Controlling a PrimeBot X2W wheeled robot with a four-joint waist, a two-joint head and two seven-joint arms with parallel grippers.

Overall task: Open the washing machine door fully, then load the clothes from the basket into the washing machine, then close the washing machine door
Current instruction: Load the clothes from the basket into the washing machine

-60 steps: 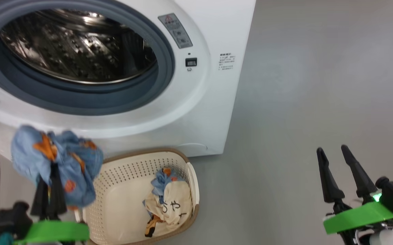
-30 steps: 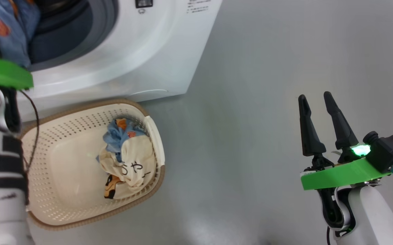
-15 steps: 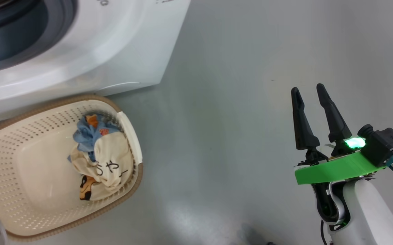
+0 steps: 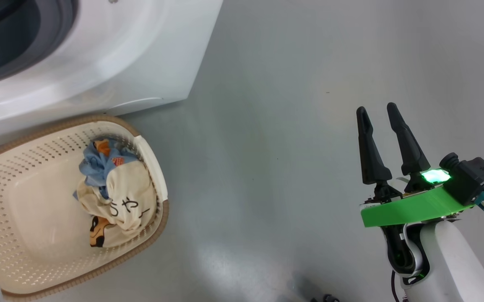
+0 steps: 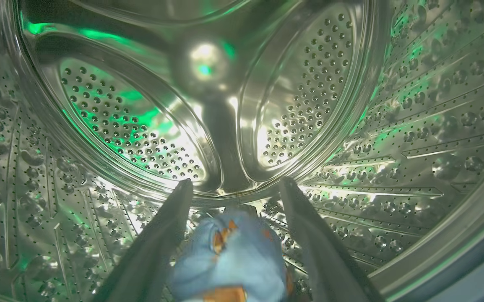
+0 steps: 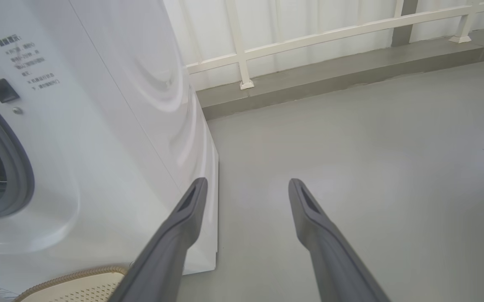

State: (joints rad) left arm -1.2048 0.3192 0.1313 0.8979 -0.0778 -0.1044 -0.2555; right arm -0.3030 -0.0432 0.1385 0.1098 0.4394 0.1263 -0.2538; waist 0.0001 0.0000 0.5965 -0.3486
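In the left wrist view my left gripper [image 5: 234, 182] is deep inside the perforated steel drum [image 5: 414, 126] of the washing machine [image 4: 99, 54]. Its fingers stand wide apart. A blue garment with orange prints [image 5: 233, 260] lies loose and blurred between their bases, gripped by neither finger. The cream basket [image 4: 158, 226] sits on the floor before the machine, holding the remaining clothes [image 4: 116, 197], cream fabric with black characters over blue. My right gripper [image 4: 376, 108] hovers open and empty over the bare floor, far right of the basket. The washing machine door is out of view.
Grey floor stretches to the right of the machine. In the right wrist view, the right gripper [image 6: 247, 182] points past the machine's corner [image 6: 208, 167] toward a white railing [image 6: 309, 35] on a low ledge. The basket's rim [image 6: 70, 279] shows at the bottom left.
The head camera has swung, shifting the whole picture. My left gripper carried the blue garment from the machine's opening into the drum and has opened, letting it go. The right gripper is unchanged.
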